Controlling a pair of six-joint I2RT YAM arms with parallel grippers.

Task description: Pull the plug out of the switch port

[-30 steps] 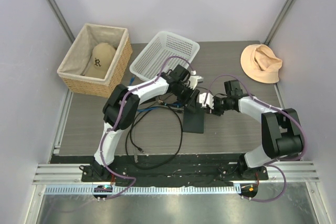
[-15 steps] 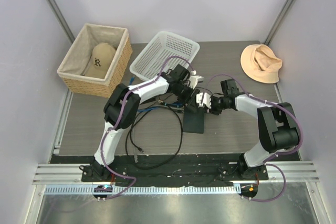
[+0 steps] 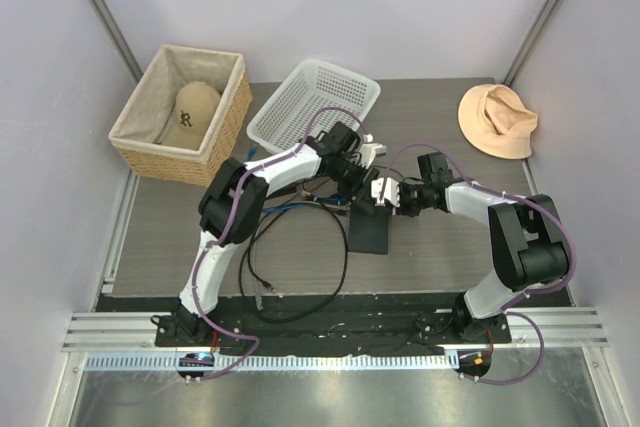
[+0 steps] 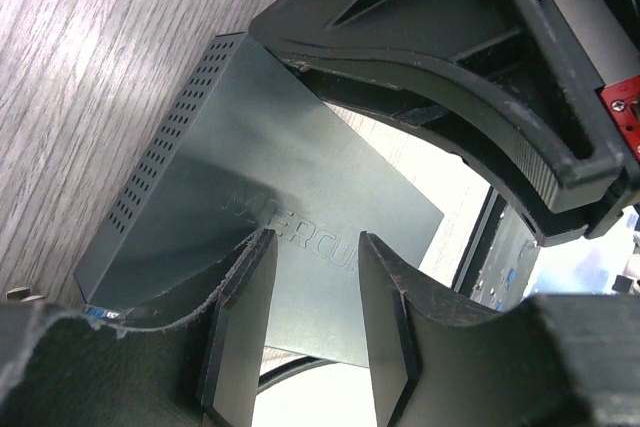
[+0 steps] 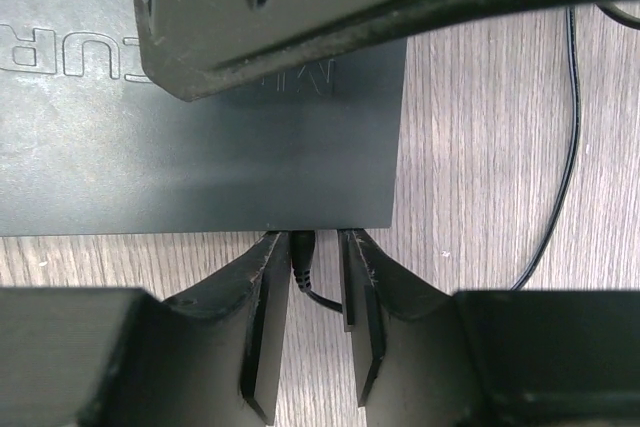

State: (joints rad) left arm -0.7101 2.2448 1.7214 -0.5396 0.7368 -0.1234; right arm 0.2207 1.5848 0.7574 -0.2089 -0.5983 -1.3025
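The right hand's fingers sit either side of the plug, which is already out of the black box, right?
Not out: in the right wrist view the plug sits in the box's edge, between the fingers of the right hand.

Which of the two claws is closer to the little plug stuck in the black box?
Right. The right gripper straddles the plug, a finger on each side. The left gripper sits over the box top face instead.

The plug (image 5: 303, 259) hides the switch port; the box (image 5: 200, 147) runs off frame.
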